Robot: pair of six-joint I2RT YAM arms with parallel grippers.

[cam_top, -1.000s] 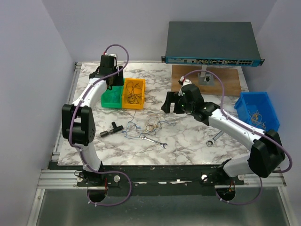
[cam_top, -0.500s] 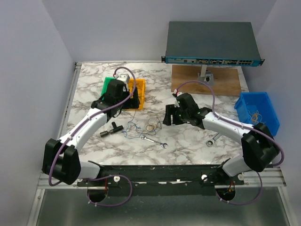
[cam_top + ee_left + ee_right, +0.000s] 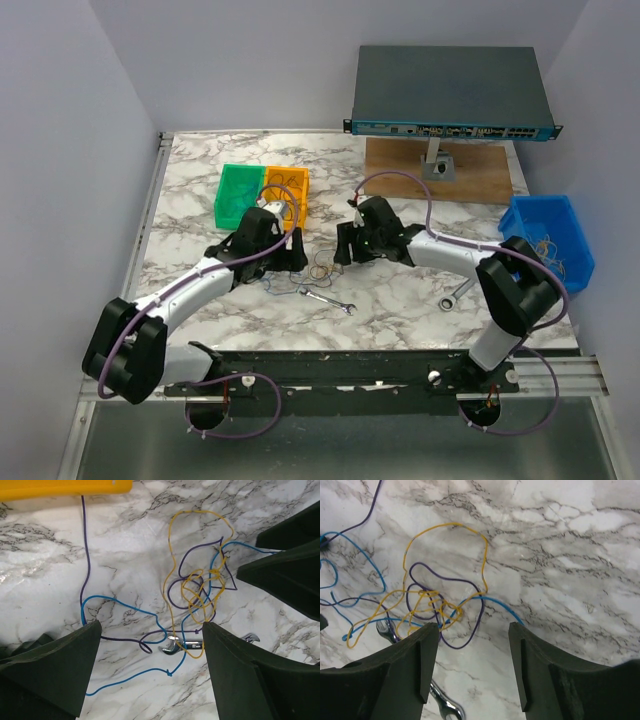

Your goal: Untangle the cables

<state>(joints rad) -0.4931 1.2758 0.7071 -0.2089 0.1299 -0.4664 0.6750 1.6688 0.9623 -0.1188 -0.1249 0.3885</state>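
The cables (image 3: 322,268) are thin blue, yellow and dark purple wires, knotted together on the marble table. In the left wrist view the tangle (image 3: 200,587) lies just past my open left gripper (image 3: 150,627), with one blue strand running between the fingers. My left gripper (image 3: 295,258) is at the tangle's left side. My right gripper (image 3: 341,250) is at its right side, open and empty. In the right wrist view the tangle (image 3: 430,602) lies ahead and left of that gripper (image 3: 473,630), with a purple loop reaching between the fingertips.
A small silver wrench (image 3: 328,300) lies under the wires' near edge (image 3: 187,645). Another wrench (image 3: 455,295) lies to the right. Green (image 3: 238,192) and orange (image 3: 290,190) bins stand behind the left gripper. A blue bin (image 3: 545,240) is at the right, a network switch (image 3: 450,90) on a wooden board behind.
My left arm has swung from over the green bin forward and right to the tangle. My right gripper has moved left and closer to the tangle. Both stay open.
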